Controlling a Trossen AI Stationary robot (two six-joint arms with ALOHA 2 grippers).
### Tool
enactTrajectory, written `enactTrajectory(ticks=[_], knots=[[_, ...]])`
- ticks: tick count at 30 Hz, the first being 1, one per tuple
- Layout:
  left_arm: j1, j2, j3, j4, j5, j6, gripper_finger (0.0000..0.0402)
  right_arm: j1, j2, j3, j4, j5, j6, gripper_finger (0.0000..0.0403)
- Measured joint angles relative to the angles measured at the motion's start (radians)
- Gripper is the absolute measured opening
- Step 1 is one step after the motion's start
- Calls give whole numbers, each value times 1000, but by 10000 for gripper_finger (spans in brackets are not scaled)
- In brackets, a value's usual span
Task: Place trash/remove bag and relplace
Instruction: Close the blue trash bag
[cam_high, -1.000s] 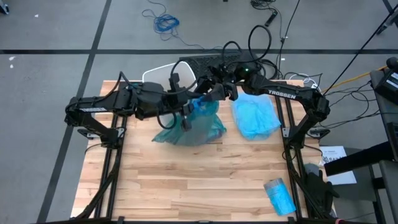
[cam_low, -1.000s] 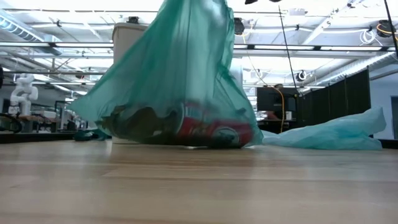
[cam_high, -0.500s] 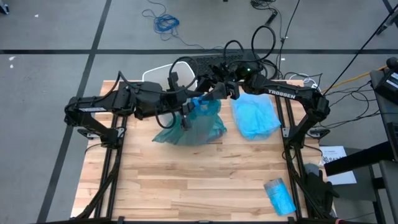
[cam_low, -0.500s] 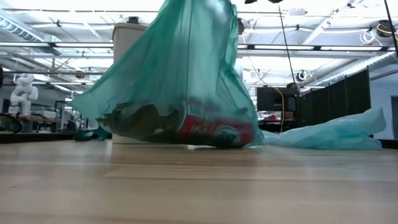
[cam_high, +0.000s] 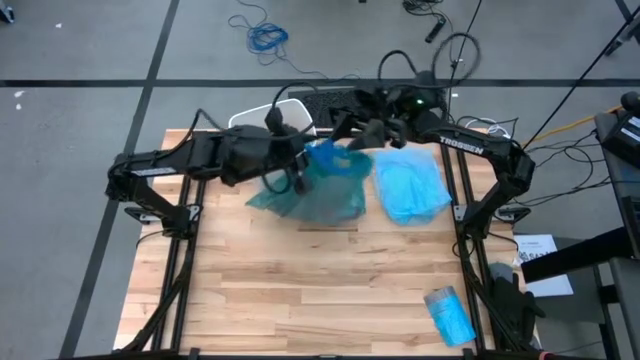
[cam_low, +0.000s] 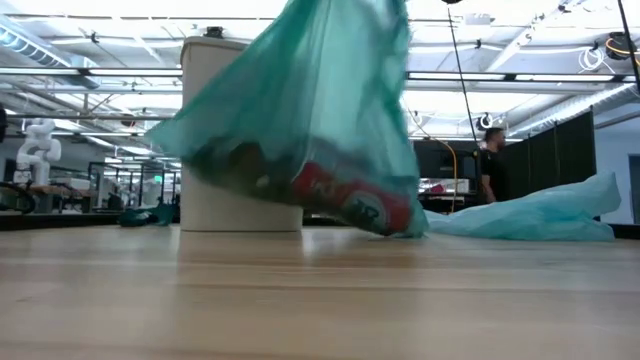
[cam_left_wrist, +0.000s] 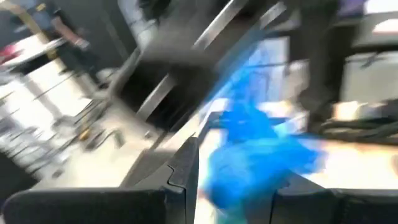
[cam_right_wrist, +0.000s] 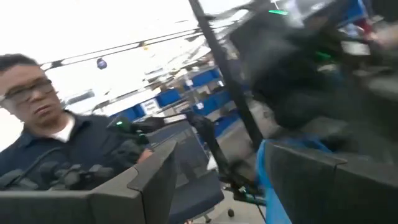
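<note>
The left gripper (cam_high: 297, 172) sits just above the middle of the high view, and its fingers (cam_left_wrist: 186, 171) are pinched on the blue plastic of the full bag (cam_high: 318, 190), as the left wrist view shows (blurred, but the plastic fills the narrow gap between the fingers). The right gripper (cam_high: 352, 132) is just to the upper right of it, over the bag's bunched top. In the right wrist view its fingers (cam_right_wrist: 158, 177) stand well apart, with a strip of blue plastic lying against one of them; whether they grip it I cannot tell.

The full bag is a thin teal-green sack, gathered at the top and hanging slack, in the upper centre of the high view. In the low view it fills the upper middle of the frame and hangs tilted, its low right corner still on the wooden table (cam_low: 320, 300). Through the plastic show the trash: a red-and-white bottle (cam_low: 350, 197) at the low right corner of the sack and brown crumpled paper (cam_low: 235, 165) to its left.

Behind the sack stands a white bin (cam_low: 225, 130). A second light blue bag (cam_high: 410, 185) lies flat on the table right of the sack, and a small blue roll (cam_high: 449, 314) lies at the lower right. A person (cam_right_wrist: 56, 143) shows at the left of the right wrist view.
</note>
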Motion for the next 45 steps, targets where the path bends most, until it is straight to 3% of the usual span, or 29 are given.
enactTrajectory(ticks=[3,19,31,37,45], knots=[[1,2,-1,-31,-48,-1,95,-4,0,1,25,11,22,222],[-5,0,1,38,-4,3,94,2,7,-3,-247,38,-150,221],[-6,-1,2,40,-7,2,94,-156,-11,-4,-268,-12,-127,221],[-7,-1,2,40,-20,-8,94,-160,-5,-4,-429,-16,-297,221],[-22,-1,3,40,-50,-113,94,-209,61,-5,-446,-174,-342,221]])
